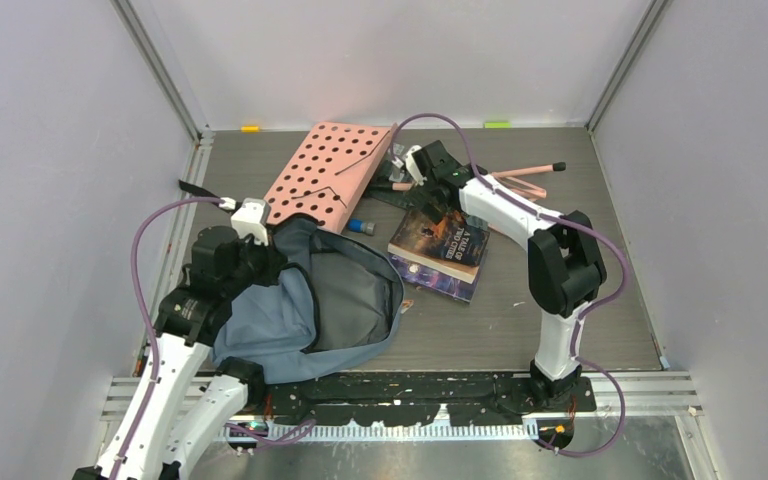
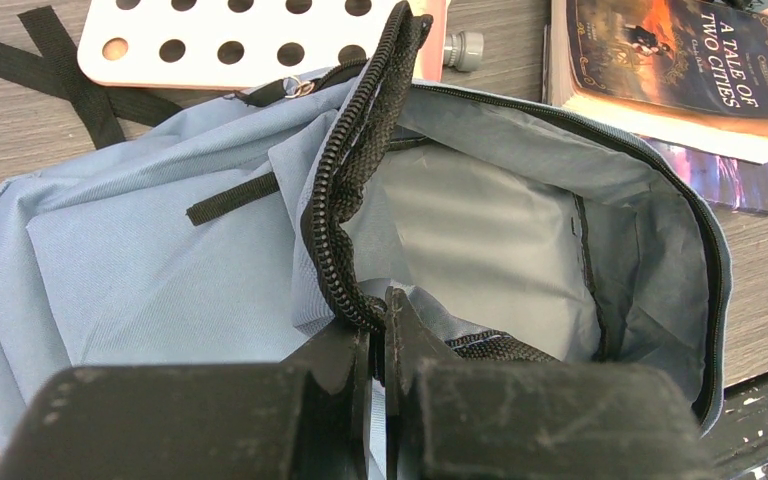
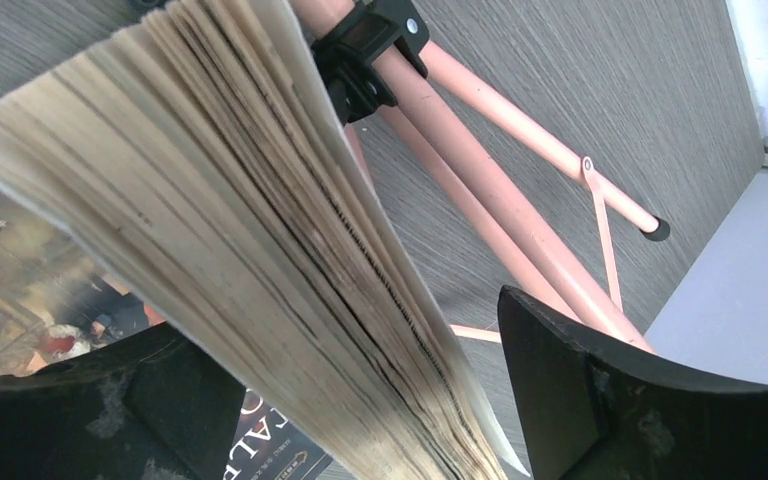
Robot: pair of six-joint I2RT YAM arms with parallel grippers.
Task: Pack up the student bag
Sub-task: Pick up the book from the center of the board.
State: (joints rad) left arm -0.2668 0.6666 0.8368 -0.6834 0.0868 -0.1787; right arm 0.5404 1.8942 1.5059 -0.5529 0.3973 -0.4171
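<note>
The top view shows the backpack [image 1: 270, 330] lying at lower left of the table [image 1: 520, 310], its mouth gaping towards the middle. The left gripper [image 1: 268, 248] sits at the upper left edge of that mouth. Above it lies a pink board [image 1: 325, 175] with holes. Right of centre, the right gripper [image 1: 440, 212] hangs over the far edge of a book [image 1: 445, 255] that lies on a second one, with pink rods [image 1: 530, 178] beyond.

In the left wrist view, the gripper's jaws are pinched together on the backpack's black zipper edge at bottom centre. The grey lining is open to view on the right.

In the right wrist view, the fingers [image 3: 610, 400] stand apart on either side of the book's page edges. A gap shows beside the right finger.
</note>
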